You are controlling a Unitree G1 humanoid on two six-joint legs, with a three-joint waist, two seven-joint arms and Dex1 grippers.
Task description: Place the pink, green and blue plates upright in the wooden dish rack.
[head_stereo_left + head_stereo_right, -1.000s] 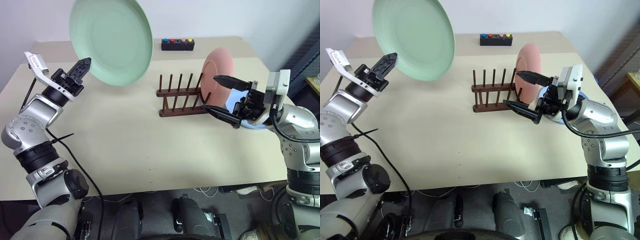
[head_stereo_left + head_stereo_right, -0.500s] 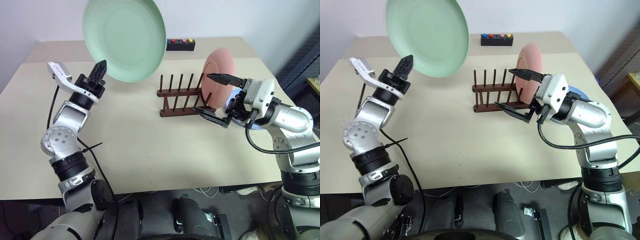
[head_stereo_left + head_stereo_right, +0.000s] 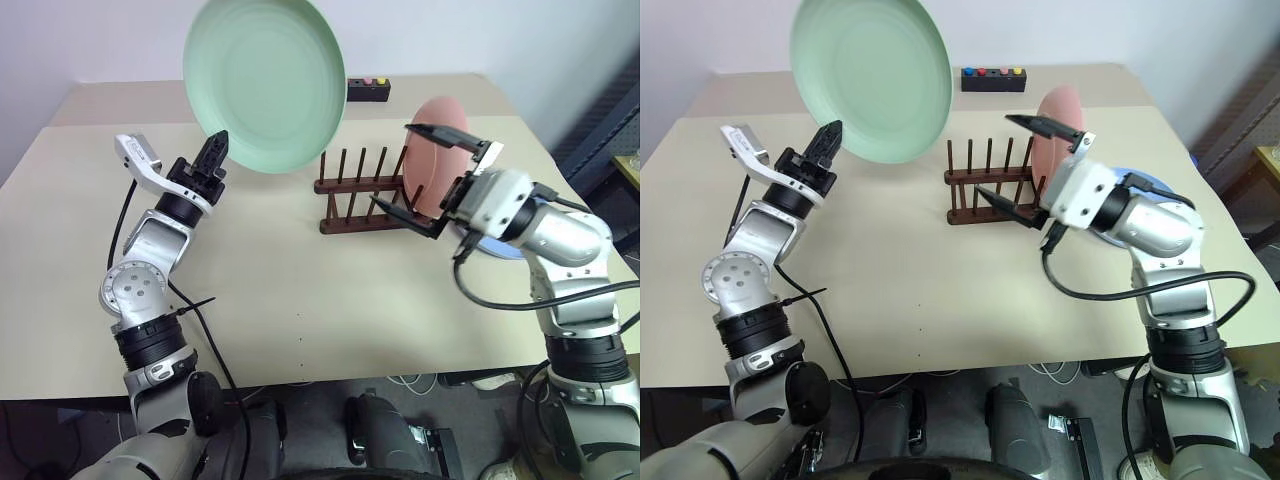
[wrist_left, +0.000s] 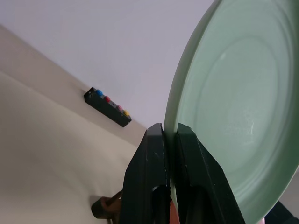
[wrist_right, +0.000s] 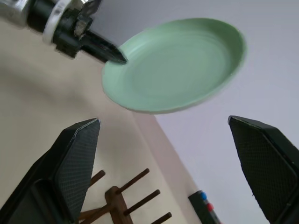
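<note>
Green plate [image 3: 265, 83] held high over the counter [image 3: 300, 290], left tool [image 3: 214, 152] clamped on its rim. Right tool [image 3: 425, 180] spread wide, empty, by the rack [image 3: 362, 195]. Looks like a handoff or direct slotting next; needs plate edge-on btwn pegs. Count: 1 green, 1 pink plate [image 3: 436, 150] already upright in rack, 1 blue plate [image 3: 1137, 180] flat behind right arm, 1 rack.

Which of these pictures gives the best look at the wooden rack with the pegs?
The left eye view: the wooden dish rack shows nearly whole, with the pink plate at its right end. The right eye view shows it partly behind the right gripper. The wrist views catch only bits.
</note>
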